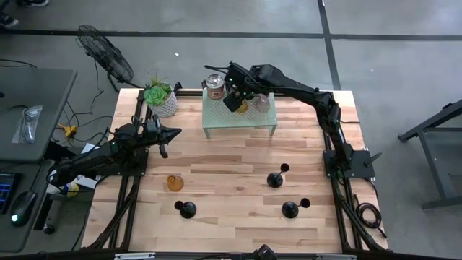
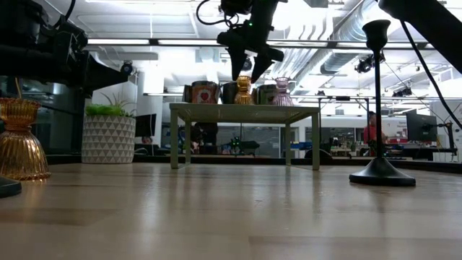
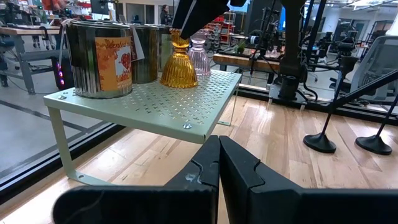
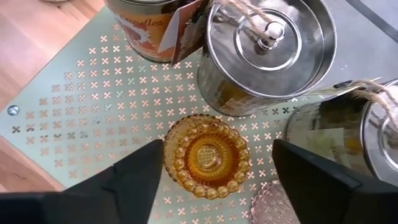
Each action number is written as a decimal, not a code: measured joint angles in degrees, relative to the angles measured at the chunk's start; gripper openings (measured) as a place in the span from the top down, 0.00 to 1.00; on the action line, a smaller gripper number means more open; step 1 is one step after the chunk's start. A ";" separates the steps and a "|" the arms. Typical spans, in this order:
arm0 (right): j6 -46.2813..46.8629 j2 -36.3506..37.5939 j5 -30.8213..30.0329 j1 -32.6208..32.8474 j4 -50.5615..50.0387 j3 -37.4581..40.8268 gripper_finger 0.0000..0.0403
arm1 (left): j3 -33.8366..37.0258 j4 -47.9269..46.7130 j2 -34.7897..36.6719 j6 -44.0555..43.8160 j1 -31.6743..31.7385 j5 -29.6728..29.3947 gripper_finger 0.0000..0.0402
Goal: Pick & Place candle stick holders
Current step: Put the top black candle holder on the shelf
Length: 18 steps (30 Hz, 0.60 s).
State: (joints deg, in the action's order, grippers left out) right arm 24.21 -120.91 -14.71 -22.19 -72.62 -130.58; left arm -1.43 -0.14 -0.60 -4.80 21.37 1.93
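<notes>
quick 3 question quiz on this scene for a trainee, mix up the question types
1. True or false: the right gripper has its fingers spread on either side of the amber glass holder on the perforated shelf.
2. How many black stemmed holders lie on the wooden table?
3. The left gripper is: A) open over the plant pot, B) shut, holding nothing, C) shut on an amber holder.

Key
1. True; no finger touches it.
2. Three.
3. B.

wooden table, green shelf, plant pot
</notes>
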 joint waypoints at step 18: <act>-9.59 7.97 4.48 1.61 -0.87 1.23 0.21 | -0.01 0.02 -0.01 0.02 -0.01 0.00 1.00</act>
State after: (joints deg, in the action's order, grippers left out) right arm 14.61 -112.94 -10.22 -20.58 -73.49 -129.36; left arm -1.45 -0.12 -0.61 -4.78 21.36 1.93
